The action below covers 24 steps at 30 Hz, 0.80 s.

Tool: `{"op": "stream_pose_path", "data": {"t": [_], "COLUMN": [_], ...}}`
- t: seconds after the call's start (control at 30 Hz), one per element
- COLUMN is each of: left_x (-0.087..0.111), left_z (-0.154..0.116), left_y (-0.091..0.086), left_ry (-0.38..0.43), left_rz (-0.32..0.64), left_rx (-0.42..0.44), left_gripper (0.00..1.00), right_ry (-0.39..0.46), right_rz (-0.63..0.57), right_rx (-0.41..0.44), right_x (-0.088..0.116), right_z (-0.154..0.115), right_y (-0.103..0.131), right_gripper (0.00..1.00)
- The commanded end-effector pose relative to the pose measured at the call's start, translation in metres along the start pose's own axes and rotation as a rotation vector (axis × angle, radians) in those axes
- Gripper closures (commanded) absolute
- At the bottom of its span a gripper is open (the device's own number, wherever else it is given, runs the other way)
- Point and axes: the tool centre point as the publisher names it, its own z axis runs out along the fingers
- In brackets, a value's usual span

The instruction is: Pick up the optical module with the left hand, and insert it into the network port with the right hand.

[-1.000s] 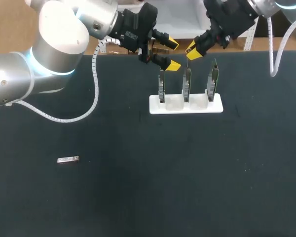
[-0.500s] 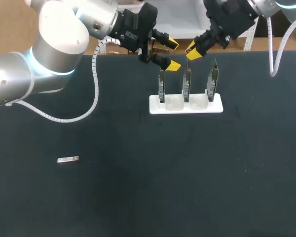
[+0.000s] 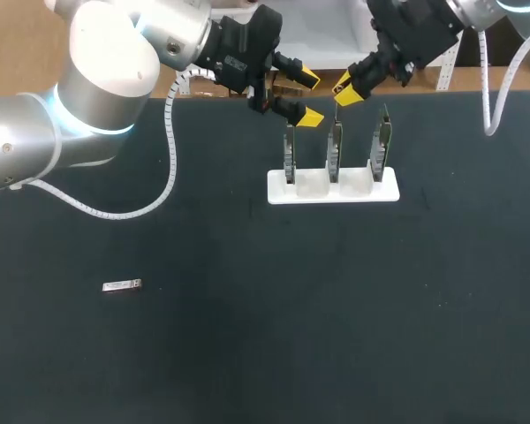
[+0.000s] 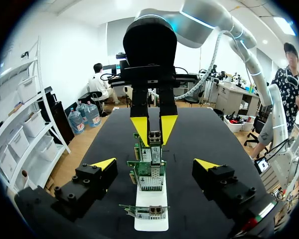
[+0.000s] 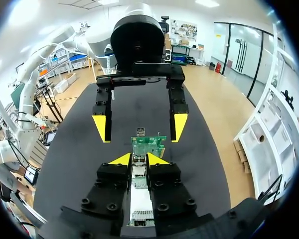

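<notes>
A small silver optical module [image 3: 121, 285] lies alone on the black table at the left. A second module [image 5: 138, 174] sits between the yellow tips of my right gripper [image 5: 138, 159], which is shut on it. That gripper [image 3: 344, 91] hangs just above the middle network card [image 3: 334, 150], one of three cards upright in a white stand [image 3: 333, 191]. My left gripper [image 3: 309, 97] hovers open above the left card [image 3: 289, 155], facing the right one. In the left wrist view the left gripper [image 4: 154, 164] straddles the row of cards, and the held module [image 4: 154, 138] shows beyond.
The stand sits near the table's far edge [image 3: 477, 91]. A third card [image 3: 382, 146] stands at the stand's right end. Dark tabletop [image 3: 291, 336] stretches in front of the stand and around the lying module.
</notes>
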Motion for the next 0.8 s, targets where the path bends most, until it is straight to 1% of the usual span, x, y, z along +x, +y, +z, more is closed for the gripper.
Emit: {"op": "stream_pose_path", "data": {"t": [0.03, 0.4, 0.8], "left_x": [0.0008, 0.0008, 0.0008], "left_z": [-0.0002, -0.0002, -0.0002], "left_y": [-0.0008, -0.0008, -0.0008], "left_ry": [-0.003, -0.003, -0.003], "left_rz": [0.002, 0.002, 0.002], "left_rx": [-0.003, -0.003, -0.003], "left_gripper": [0.00, 0.00, 0.00], "right_ry": [-0.008, -0.010, -0.022], "right_rz": [-0.004, -0.011, 0.003], "right_rx": [-0.005, -0.029, -0.028], "right_x": [0.0013, 0.0023, 0.0024], "right_z": [0.0010, 0.0017, 0.0015], "right_y": [-0.0021, -0.0026, -0.0017], "right_gripper": [1.00, 1.00, 1.00]}}
